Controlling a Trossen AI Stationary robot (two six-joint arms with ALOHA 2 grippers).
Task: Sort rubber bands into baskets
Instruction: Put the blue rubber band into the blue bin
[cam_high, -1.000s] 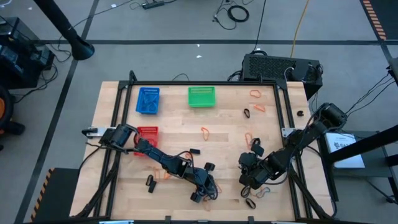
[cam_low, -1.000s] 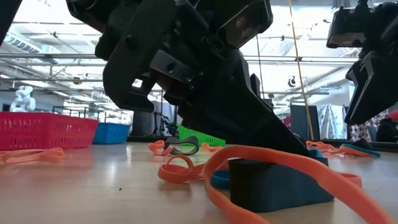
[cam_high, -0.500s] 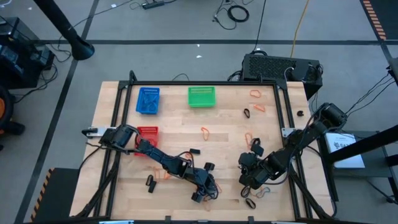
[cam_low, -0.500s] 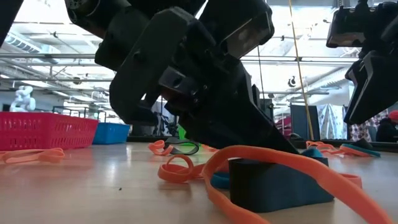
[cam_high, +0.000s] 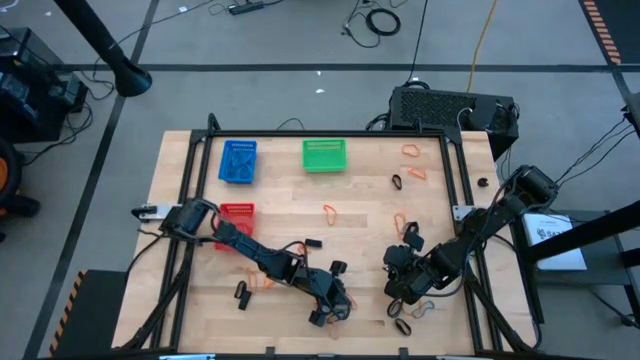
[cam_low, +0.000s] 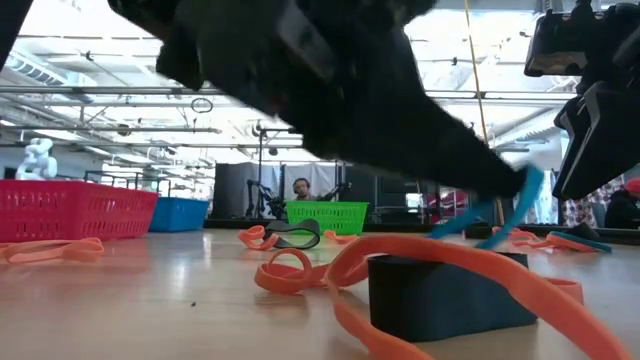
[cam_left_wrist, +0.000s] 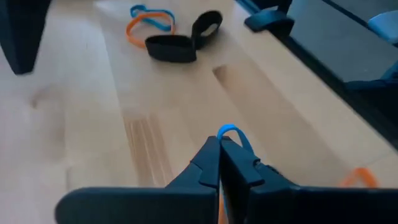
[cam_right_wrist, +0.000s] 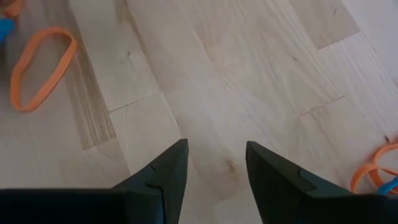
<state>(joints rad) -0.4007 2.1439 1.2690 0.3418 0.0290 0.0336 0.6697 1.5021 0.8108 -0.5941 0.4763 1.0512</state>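
My left gripper (cam_left_wrist: 219, 140) is shut on a blue rubber band (cam_left_wrist: 229, 130) near the table's front middle (cam_high: 330, 305), above the wood. My right gripper (cam_right_wrist: 214, 155) is open and empty over bare wood at the front right (cam_high: 398, 290). The blue basket (cam_high: 238, 161) and the green basket (cam_high: 324, 155) stand at the far side. The red basket (cam_high: 238, 215) stands at the left, partly under my left arm. Loose orange, blue and black bands lie about the table's right half. My left gripper pinches the blue band between its two fingertips, and a small loop of it (cam_left_wrist: 229, 130) sticks out past them. The fingers slant down toward the table. In the low view the band (cam_low: 520, 205) hangs from the tips, clear of the table.
A black block (cam_low: 440, 295) with an orange band (cam_low: 420, 255) draped over it lies just below my left gripper. Black bands (cam_left_wrist: 183, 40) and an orange and blue pair (cam_left_wrist: 149, 18) lie ahead of it. An orange band (cam_right_wrist: 40, 65) lies near my right gripper. Metal rails (cam_high: 462, 190) border the table.
My left gripper has gone up from the table beside the black block, and has shut. The blue band, which lay against the block, has come up with it and now hangs clear. The orange band stays over the block.
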